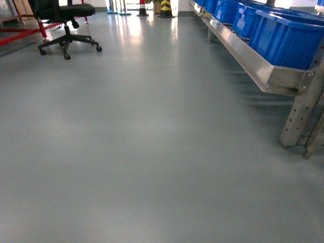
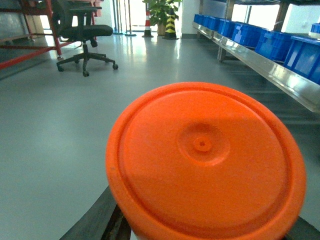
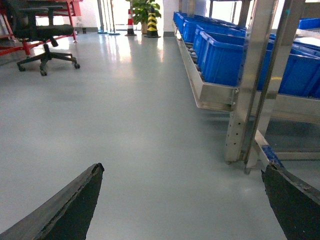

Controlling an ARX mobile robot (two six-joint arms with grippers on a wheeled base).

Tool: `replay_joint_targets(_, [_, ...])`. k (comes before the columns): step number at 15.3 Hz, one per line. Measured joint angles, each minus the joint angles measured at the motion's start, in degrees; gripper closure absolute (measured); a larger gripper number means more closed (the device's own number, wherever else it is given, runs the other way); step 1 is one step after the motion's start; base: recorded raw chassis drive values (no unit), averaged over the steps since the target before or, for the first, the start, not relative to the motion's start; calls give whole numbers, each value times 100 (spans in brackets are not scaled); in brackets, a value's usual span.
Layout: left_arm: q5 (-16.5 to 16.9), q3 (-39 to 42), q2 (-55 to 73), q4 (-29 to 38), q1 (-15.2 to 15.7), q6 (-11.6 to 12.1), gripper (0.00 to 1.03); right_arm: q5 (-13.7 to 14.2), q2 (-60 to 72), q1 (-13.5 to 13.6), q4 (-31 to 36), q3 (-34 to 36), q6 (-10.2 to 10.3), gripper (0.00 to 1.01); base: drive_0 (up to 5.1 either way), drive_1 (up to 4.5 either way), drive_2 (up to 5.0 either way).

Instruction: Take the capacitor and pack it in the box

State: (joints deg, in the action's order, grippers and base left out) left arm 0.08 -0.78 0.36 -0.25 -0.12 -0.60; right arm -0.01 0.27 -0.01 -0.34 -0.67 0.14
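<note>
The carrying surface is a smooth, glossy grey-green floor (image 1: 152, 152) that reflects the overhead light at its far end. A black swivel office chair on castors (image 1: 66, 23) stands on it at the far left, beside a red-painted metal frame (image 1: 23, 33). Along the right side, a long low shelf of brushed metal (image 1: 243, 53) stands on perforated steel legs (image 1: 298, 114) resting on the floor, and a row of blue rectangular plastic bins (image 1: 283, 35) sits directly on that shelf. At the far end stand a red-and-white traffic cone (image 1: 143, 7) and a yellow-and-black striped post (image 1: 166, 7).
</note>
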Motion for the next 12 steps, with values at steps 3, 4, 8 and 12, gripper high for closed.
replay_joint_targets(3, [-11, 0, 0, -2, 0, 0, 58, 0, 0, 0, 7, 0, 0, 3, -510, 236, 236])
replay_joint_targets(4, [-7, 0, 0, -9, 0, 0, 58, 2, 0, 0, 0, 0, 0, 3, -501, 244, 244])
replay_joint_targets(8, [-15, 0, 0, -17, 0, 0, 58, 0, 0, 0, 9, 0, 0, 3, -497, 248, 248])
replay_joint_targets(12, [-11, 0, 0, -13, 0, 0, 58, 0, 0, 0, 9, 0, 0, 3, -496, 249, 249])
